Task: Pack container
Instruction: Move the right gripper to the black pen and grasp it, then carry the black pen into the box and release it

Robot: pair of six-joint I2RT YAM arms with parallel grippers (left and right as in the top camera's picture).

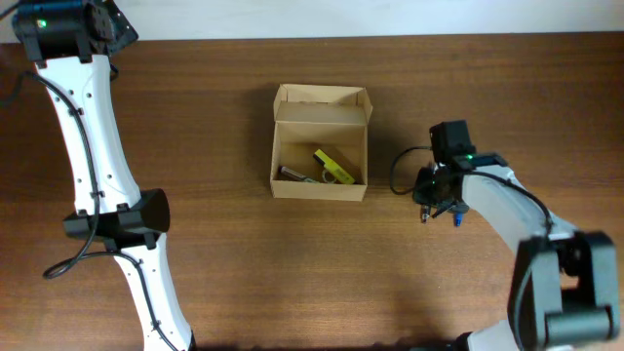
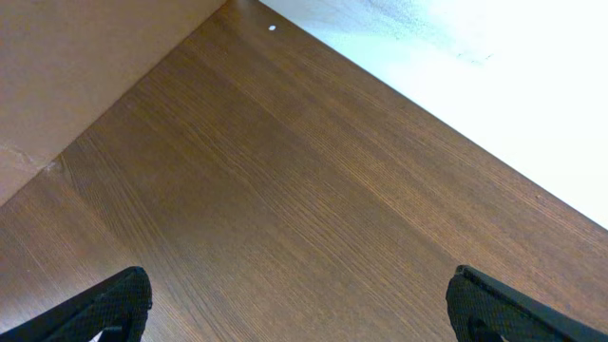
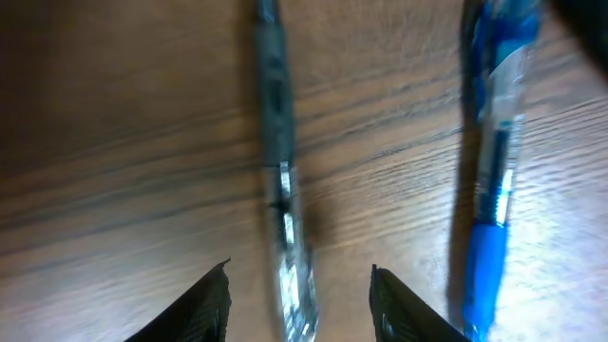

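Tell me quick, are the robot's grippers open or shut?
Left gripper: open, holding nothing.
Right gripper: open around a gray pen, not gripping it.

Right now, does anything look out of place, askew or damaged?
Nothing looks spilled or damaged. The box sits open and square, with a yellow item inside. A grey pen and a blue pen lie loose on the table beneath the open right claw, not yet packed.

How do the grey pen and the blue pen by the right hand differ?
The grey pen is dark and slimmer; the blue pen is bright with a clear section. The grey pen lies between the right gripper's open fingers; the blue pen outside them. Both lie on the table, roughly parallel.
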